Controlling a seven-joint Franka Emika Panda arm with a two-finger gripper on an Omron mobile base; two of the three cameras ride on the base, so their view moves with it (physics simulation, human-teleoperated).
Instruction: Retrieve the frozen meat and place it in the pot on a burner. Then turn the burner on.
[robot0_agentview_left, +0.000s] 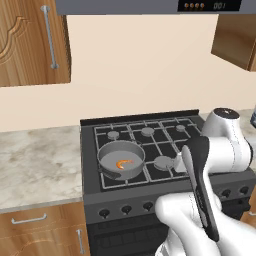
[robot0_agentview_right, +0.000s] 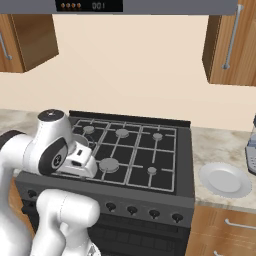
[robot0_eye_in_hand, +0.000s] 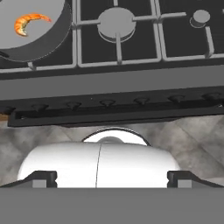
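You had the claw (robot0_eye_in_hand: 112, 178) spread wide with nothing between its fingers; in the hand view the two dark fingertips (robot0_eye_in_hand: 40, 178) stood far apart at the bottom, pointed down past the stove's front edge. The frozen meat (robot0_agentview_left: 124, 163) lay inside the pot (robot0_agentview_left: 121, 159), a small orange curl resting on the grey bottom. The pot sat on the front left burner of the stove (robot0_agentview_left: 150, 150), as you could see from the left base view; the hand view showed the same piece of meat (robot0_eye_in_hand: 29, 22) in the pot (robot0_eye_in_hand: 39, 50) at its upper left corner. The burner next to it (robot0_agentview_left: 163, 162) was bare. A row of dark knobs (robot0_agentview_left: 126, 209) ran along the stove's front panel, and the claw touched none of them. On the counter (robot0_agentview_right: 215, 145) to the stove's right lay a white plate (robot0_agentview_right: 225, 180), well apart from the pot. Marble counter (robot0_agentview_left: 35, 165) stretched to the stove's left.
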